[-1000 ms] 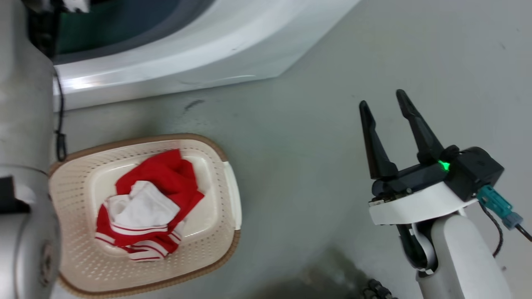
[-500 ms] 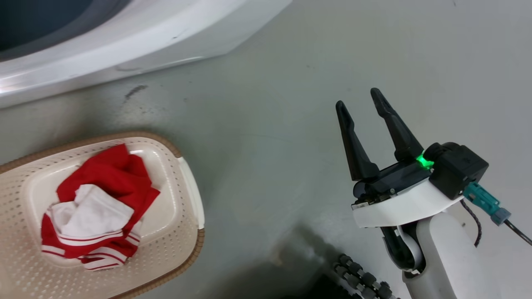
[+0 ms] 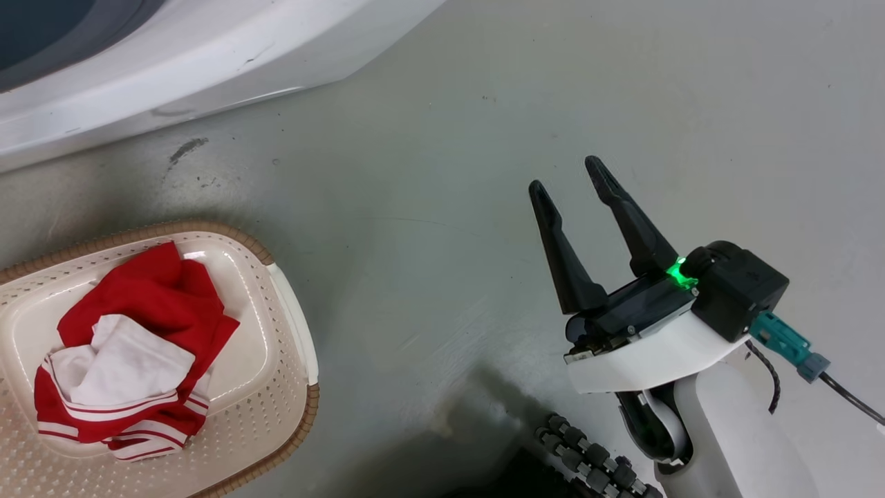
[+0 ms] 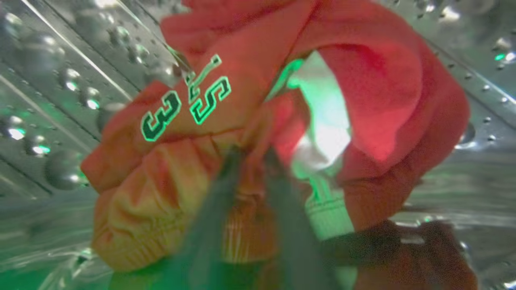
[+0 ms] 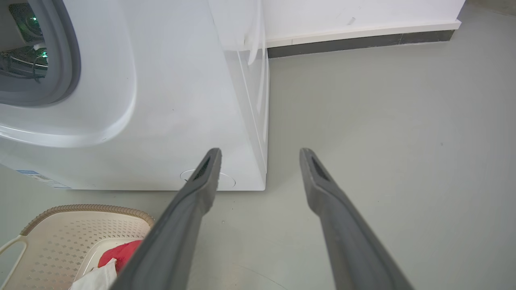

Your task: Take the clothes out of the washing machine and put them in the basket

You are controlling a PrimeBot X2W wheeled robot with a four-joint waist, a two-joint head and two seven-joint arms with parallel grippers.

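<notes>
Soft and light, the red garment (image 4: 242,100) lay crumpled in the steel drum (image 4: 48,80), the left claw (image 4: 252,159) seemingly clamped on its thick middle fold, while the right claw (image 3: 564,174) hung spread above the floor (image 3: 415,207).

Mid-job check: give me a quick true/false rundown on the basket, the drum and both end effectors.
1. The basket is empty. False: red and white clothes lie in it.
2. The right end effector is open and holds nothing. True.
3. The right end effector is inside the washing machine. False: it hangs over the bare floor, to the right of the basket.
4. The drum has been cleared. False: a red garment is in it.
5. The left end effector has a fold of that garment between its fingers. True, though the view is blurred.
</notes>
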